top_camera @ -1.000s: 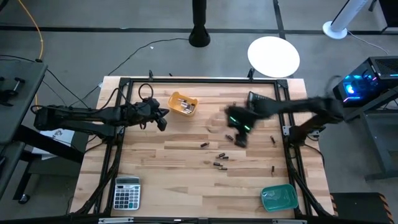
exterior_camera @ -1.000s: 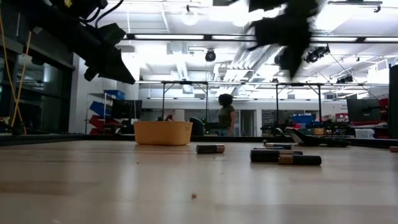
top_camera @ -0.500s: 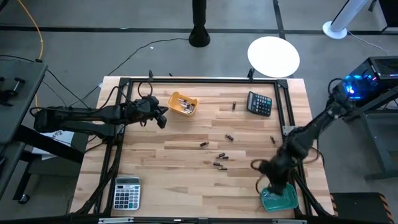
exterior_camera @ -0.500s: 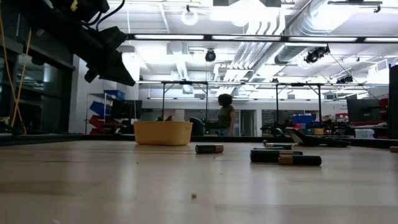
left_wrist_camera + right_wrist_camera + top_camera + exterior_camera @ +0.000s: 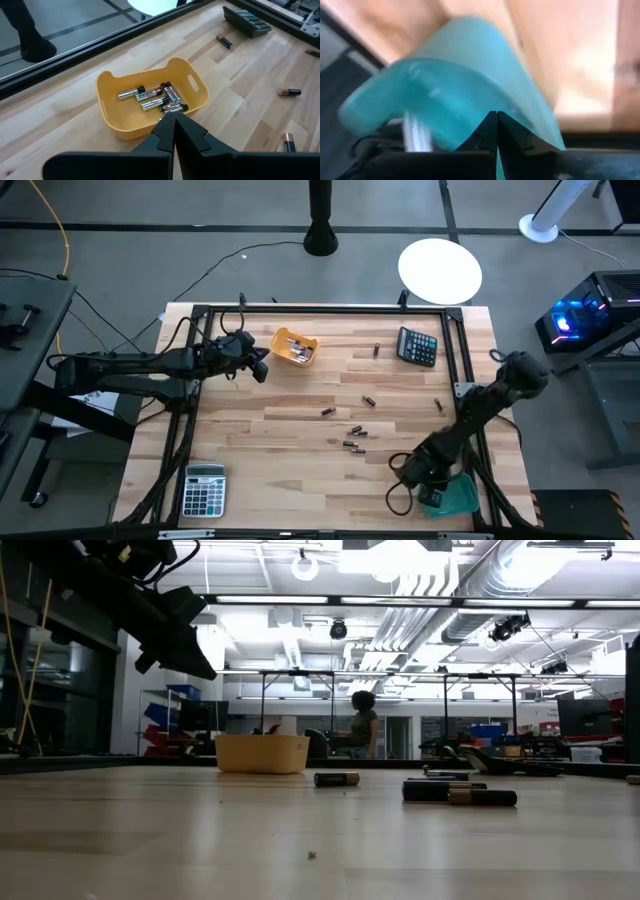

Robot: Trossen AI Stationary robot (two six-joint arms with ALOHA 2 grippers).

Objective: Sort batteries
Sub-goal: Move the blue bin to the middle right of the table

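We see our left gripper (image 5: 262,367) hanging above the pale wooden plank table (image 5: 300,435) near its far left side, just beside the small yellow plastic tray (image 5: 294,347); in the left wrist view its fingertips are pressed together with nothing between them, the tips pointing at that tray's near wall. Our right gripper (image 5: 430,498) is low at the near right corner, right at the small teal plastic tray (image 5: 459,497), close to the black metal frame rail (image 5: 472,445) and the table edge. In the right wrist view its fingers meet at the tips, shut on the teal tray's thin rim, with the tray filling the picture.

The middle of the table is open apart from the loose small dark cylindrical batteries (image 5: 352,436), scattered between the two grippers and well apart from both. More silvery batteries (image 5: 150,98) lie inside the yellow tray. One battery (image 5: 376,350) lies near the dark calculator (image 5: 417,346) at the far right; a grey calculator (image 5: 203,489) sits at the near left corner.

The right arm covers part of the teal tray from above, and we cannot make out its contents.
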